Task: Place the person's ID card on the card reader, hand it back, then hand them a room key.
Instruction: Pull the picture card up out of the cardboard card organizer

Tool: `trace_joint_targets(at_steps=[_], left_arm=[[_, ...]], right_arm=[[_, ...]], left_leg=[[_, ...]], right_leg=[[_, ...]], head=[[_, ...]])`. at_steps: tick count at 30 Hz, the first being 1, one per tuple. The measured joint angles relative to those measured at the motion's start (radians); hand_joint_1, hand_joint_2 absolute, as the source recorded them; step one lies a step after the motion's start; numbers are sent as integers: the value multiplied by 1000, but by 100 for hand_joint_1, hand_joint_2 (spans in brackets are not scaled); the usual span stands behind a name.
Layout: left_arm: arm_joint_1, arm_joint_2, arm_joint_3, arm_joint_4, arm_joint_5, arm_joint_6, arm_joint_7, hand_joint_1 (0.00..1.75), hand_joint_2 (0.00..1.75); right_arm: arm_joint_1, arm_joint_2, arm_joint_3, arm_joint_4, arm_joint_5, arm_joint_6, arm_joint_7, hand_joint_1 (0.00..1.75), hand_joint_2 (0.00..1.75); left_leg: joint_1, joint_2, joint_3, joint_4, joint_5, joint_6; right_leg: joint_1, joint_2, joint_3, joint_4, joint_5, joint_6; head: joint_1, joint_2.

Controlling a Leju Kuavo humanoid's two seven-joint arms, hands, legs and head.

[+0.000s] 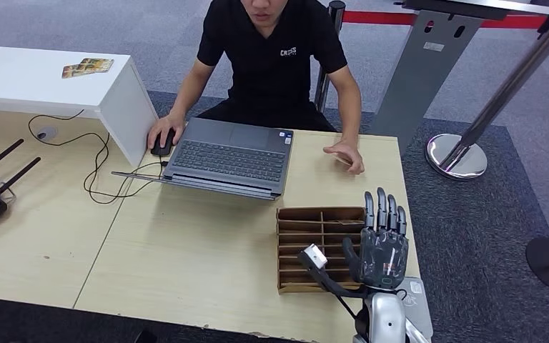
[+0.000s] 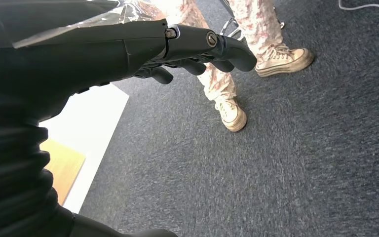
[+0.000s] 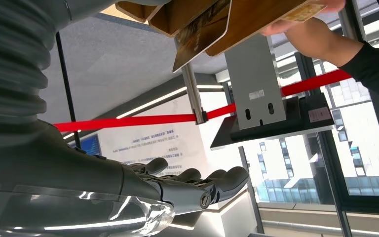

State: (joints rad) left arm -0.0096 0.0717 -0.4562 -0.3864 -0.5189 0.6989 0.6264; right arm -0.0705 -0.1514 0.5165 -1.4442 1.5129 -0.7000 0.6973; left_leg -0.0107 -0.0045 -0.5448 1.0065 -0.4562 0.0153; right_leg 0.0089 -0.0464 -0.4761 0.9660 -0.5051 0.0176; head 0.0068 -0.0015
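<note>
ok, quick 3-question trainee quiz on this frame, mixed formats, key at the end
1. True or false: the right hand holds a card.
2. The right hand hovers over which thing? A) laptop B) brown divided tray C) black radio
3. Fill in: the person's hand beside the laptop rests on a black ____.

Key:
1. False; its fingers are extended and hold nothing.
2. B, the brown divided tray at the table's near edge.
3. Mouse.
</note>
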Motion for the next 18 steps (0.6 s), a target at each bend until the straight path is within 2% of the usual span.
trace_joint_targets(at_steps=[3,7,9,11,13,18], left_arm=[[0,0,0,0,-1,0,0,0,175],[0,0,0,0,-1,0,0,0,175],[0,0,0,0,-1,0,0,0,175],[0,0,0,0,-1,0,0,0,175],[0,0,0,0,-1,0,0,0,175],[0,0,1,0,-2,0,0,0,175]], right_arm=[[0,0,0,0,0,0,0,20,175],[0,0,0,0,-3,0,0,25,175],[0,0,0,0,-3,0,0,41,175],[0,0,0,0,-4,0,0,45,175],[0,0,0,0,-5,0,0,38,175],[0,-1,0,0,-6,0,0,74,175]], left_leg=[[0,0,0,0,0,0],[0,0,0,0,0,0],[0,0,0,0,0,0],[0,0,0,0,0,0],[0,0,0,0,0,0],[0,0,0,0,0,0]], right_leg=[[0,0,0,0,0,0],[0,0,0,0,0,0],[0,0,0,0,0,0],[0,0,0,0,0,0],[0,0,0,0,0,0],[0,0,0,0,0,0]], head=[[0,0],[0,0],[0,0],[0,0],[0,0],[0,0]])
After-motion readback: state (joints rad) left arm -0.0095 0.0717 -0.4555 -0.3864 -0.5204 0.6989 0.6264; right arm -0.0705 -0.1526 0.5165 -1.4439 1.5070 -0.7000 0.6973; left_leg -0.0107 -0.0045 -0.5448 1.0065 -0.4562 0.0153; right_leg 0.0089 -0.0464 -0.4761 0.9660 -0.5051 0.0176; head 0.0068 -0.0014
